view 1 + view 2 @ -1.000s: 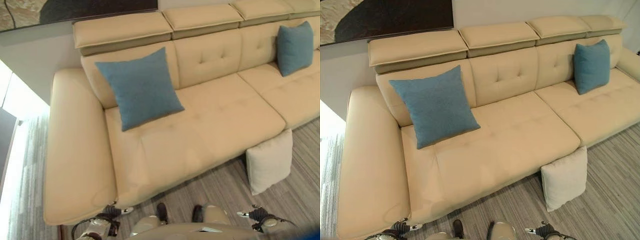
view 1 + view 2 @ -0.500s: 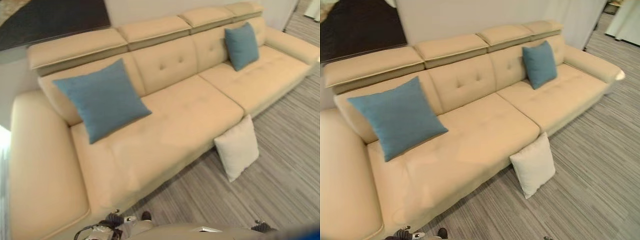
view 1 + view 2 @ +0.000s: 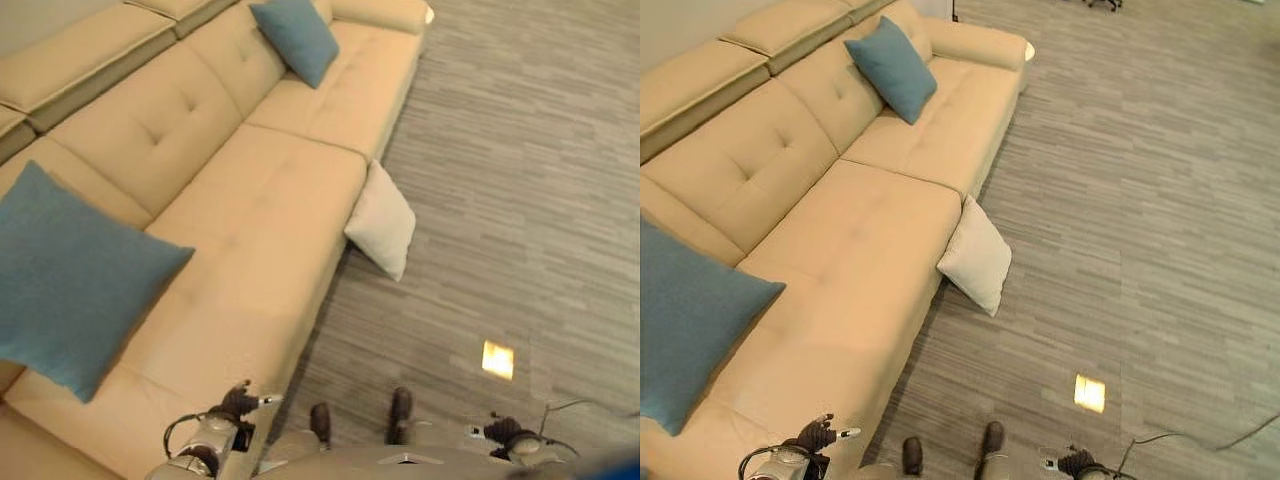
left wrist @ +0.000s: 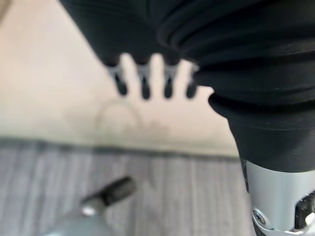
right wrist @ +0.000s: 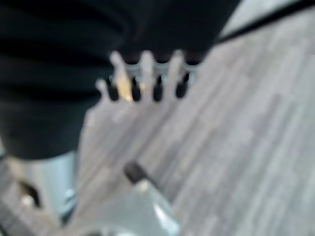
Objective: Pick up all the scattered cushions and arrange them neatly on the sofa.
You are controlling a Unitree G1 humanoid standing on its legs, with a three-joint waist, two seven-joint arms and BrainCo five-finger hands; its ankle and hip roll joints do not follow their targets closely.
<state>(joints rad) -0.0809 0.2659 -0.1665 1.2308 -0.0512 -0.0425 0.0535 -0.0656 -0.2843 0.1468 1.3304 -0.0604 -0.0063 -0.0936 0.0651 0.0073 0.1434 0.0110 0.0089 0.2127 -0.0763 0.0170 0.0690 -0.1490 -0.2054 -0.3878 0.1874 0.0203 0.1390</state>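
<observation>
Left eye view: left hand low by the sofa front edge, right hand low over the striped grey carpet; both empty. Camera has swung right since 0.5 s ago; cushions unmoved. White cushion on the floor, leaning against the sofa front. Two blue woven cushions against the tufted tan backrest.
Left wrist view: fingers straight, apart, over sofa upholstery.
Right wrist view: fingers straight, holding nothing, over carpet.
</observation>
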